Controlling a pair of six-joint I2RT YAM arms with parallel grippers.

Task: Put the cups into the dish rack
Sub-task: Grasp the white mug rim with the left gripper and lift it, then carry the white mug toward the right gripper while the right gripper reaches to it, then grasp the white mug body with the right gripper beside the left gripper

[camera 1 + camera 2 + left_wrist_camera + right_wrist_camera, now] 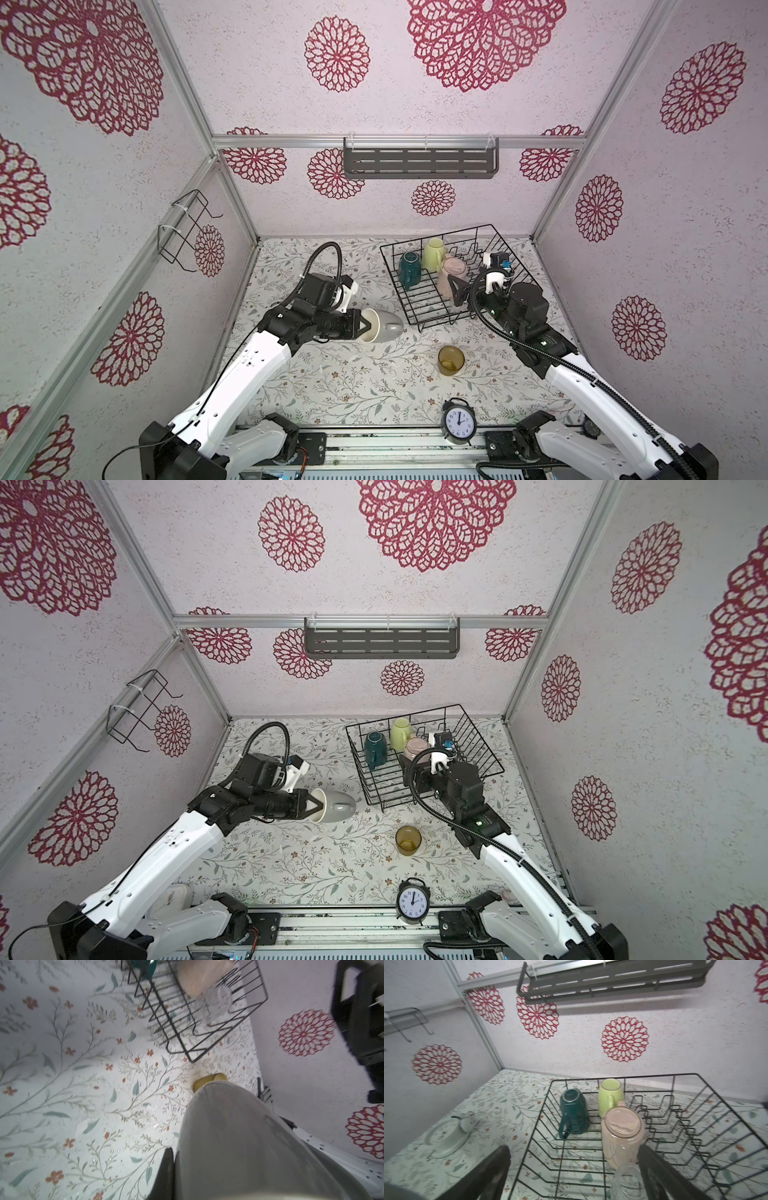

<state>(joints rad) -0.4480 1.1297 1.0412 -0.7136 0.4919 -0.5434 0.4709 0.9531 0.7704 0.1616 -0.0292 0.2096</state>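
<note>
You face a table (332, 382) covered in a pale leaf-and-flower print. White panels with red rosettes, set in aluminium framing, wall it on three sides.

Nearest you, a black alarm clock (458, 420) stands at the front edge. Beyond it the amber glass tumbler (451, 360) stands upright on its own. Further in, your left gripper (368, 327) is clamped on the rim of the grey mug (386, 331). The mug lies sideways, mouth toward the claw, just short of the dish rack (436, 235). Your right gripper (573, 1150) hangs over the rack's near side, jaws wide apart, gripping nothing. A wire holder (185, 230) hangs on the left wall and a grey slotted shelf (419, 162) on the back wall.

Obscured:
- The small clear glass (627, 1180) is cut off at the right wrist view's edge. It sits just beside one finger; contact cannot be told.
- The grey mug hides part of the tumbler in the left wrist view.

Count:
- Six cups. Four are in the rack: the teal mug (409, 268), yellow-green mug (433, 254), pink mug (451, 276) and clear glass. One is held and one stands on the table.
- One clock, one shelf, one holder.
</note>
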